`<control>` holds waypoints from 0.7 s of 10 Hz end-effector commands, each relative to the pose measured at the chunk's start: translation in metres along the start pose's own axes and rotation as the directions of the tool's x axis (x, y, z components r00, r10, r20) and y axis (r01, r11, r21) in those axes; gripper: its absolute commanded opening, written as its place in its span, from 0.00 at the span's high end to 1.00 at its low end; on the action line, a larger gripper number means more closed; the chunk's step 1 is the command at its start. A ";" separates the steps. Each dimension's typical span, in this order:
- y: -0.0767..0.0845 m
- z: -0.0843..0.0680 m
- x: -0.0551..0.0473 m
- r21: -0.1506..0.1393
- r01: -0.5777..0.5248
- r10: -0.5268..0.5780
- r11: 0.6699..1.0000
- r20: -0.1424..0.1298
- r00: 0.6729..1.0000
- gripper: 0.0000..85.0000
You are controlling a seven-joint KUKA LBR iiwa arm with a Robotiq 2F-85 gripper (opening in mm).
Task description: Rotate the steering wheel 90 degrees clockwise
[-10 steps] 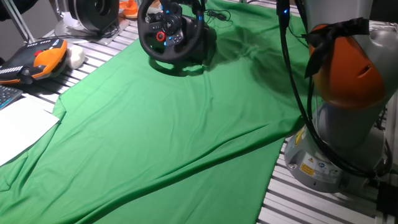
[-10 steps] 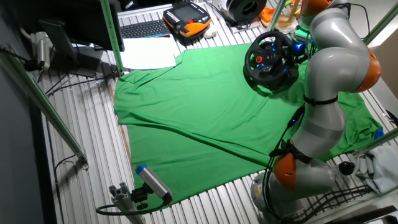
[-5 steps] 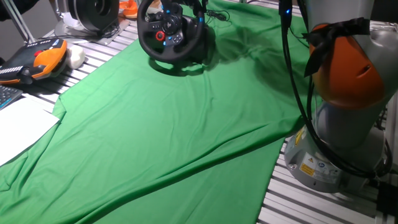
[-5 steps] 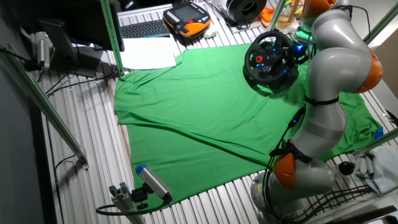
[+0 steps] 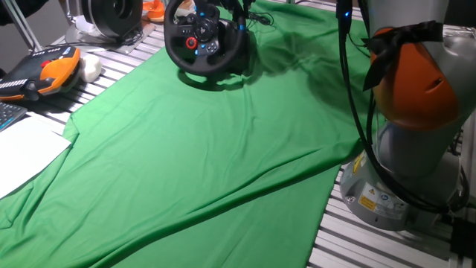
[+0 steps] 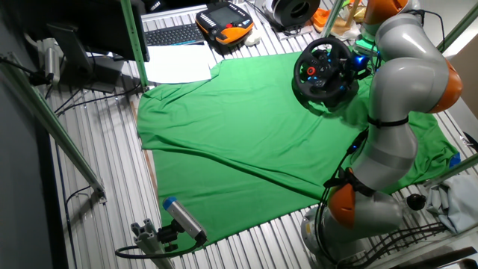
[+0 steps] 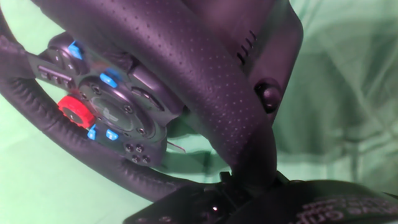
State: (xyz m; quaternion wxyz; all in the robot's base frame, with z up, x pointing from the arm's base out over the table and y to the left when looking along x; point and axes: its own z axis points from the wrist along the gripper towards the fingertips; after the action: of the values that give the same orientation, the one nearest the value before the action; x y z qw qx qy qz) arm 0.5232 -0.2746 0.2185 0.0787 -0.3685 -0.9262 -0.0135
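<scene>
Steering wheel (image 5: 202,39), black, round, thick-rimmed, with a hub carrying a red dial and small blue buttons, sat on its black base at the far end of the wrinkled green cloth (image 5: 208,156) covering the slatted metal table (image 6: 112,179). In the other fixed view the same wheel (image 6: 323,67) stood near the cloth's top right corner, face tilted toward the open cloth. Gripper (image 5: 236,16) was right at the wheel's rim on the side away from the hub face; fingers were mostly hidden behind the rim, but clenched on it. Hand view showed the perforated leather rim (image 7: 205,81) crossing the frame very close to the lens, hub buttons to the left, green cloth behind. Silver and orange arm (image 6: 396,112) bent over the right edge of the cloth, its base (image 5: 387,186) off the cloth. Orange and black pendant controller (image 5: 41,71) lay left of the cloth, white paper sheet (image 5: 22,152) beside the cloth's near left edge. Round black-and-silver drum-like object (image 5: 111,15) stood behind, just left of the wheel.
</scene>
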 end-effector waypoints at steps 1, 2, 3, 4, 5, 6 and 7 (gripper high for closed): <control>-0.001 0.001 0.000 -0.007 0.002 -0.002 1.000 -0.004 1.000 1.00; -0.002 0.002 0.000 -0.012 0.003 -0.003 1.000 -0.007 1.000 1.00; -0.003 0.004 0.000 -0.020 0.004 -0.004 1.000 -0.006 1.000 1.00; -0.004 0.004 -0.001 -0.024 0.004 -0.005 1.000 -0.008 1.000 1.00; -0.004 0.005 0.000 -0.032 0.002 -0.003 1.000 -0.011 1.000 1.00; -0.004 0.005 0.000 -0.036 -0.001 0.000 0.999 -0.011 1.000 1.00; -0.004 0.005 0.000 -0.042 -0.002 0.001 0.999 -0.011 1.000 1.00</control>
State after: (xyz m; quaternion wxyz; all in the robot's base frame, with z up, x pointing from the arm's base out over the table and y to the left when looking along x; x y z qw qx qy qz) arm 0.5199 -0.2770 0.2131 0.0760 -0.3712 -0.9247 -0.0359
